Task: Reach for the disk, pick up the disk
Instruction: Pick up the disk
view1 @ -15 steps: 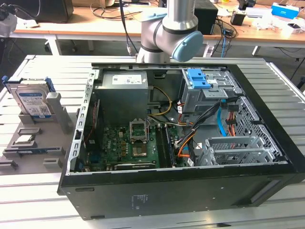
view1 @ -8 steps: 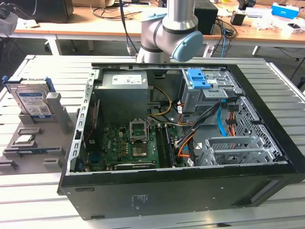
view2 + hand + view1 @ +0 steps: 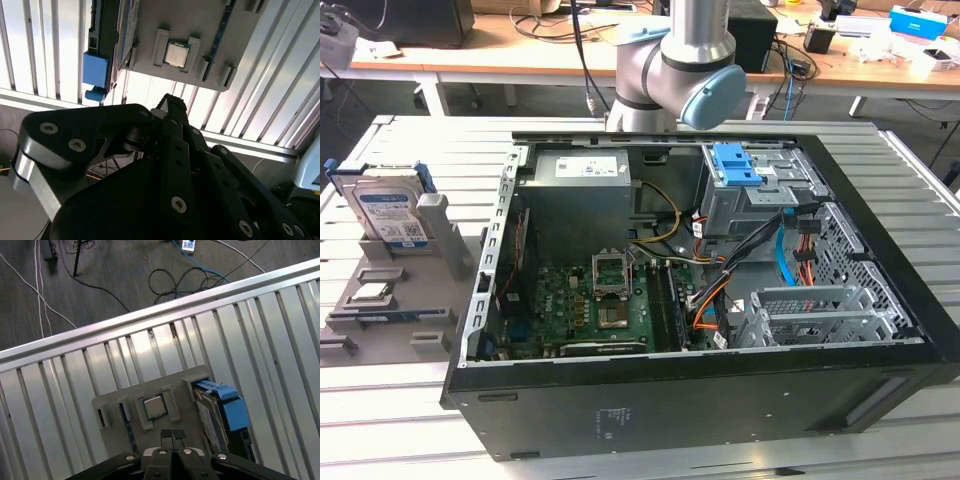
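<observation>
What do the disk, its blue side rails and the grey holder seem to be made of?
The disk: probably metal, silver-grey with a dull sheen, under a printed label. The side rails: apparently plastic, evenly bright blue, moulded shapes. The holder: matte grey, likely plastic; no shine.

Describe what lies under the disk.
The disk stands on edge in the grey holder, which rests on the slatted table. The slot beneath is covered by the disk.
</observation>
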You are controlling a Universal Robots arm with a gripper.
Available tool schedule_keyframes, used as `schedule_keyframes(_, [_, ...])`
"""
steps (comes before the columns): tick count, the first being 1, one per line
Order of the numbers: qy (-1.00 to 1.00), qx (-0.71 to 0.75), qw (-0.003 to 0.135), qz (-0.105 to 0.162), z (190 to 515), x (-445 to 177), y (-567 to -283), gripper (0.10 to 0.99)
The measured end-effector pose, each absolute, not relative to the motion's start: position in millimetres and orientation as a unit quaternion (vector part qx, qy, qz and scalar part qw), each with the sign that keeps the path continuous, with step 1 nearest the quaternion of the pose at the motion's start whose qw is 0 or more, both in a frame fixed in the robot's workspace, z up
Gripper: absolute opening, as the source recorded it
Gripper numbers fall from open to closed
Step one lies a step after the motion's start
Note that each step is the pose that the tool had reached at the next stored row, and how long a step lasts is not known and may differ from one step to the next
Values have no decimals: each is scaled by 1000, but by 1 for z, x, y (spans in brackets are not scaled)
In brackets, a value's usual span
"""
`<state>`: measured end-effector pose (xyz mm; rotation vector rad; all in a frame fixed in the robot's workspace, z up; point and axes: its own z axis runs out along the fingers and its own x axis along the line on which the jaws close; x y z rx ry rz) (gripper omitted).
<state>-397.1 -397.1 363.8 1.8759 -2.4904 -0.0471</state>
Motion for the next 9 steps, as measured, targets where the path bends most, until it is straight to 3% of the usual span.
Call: schedule_keyframes(9, [-758, 652, 13, -14, 364, -397, -397, 106])
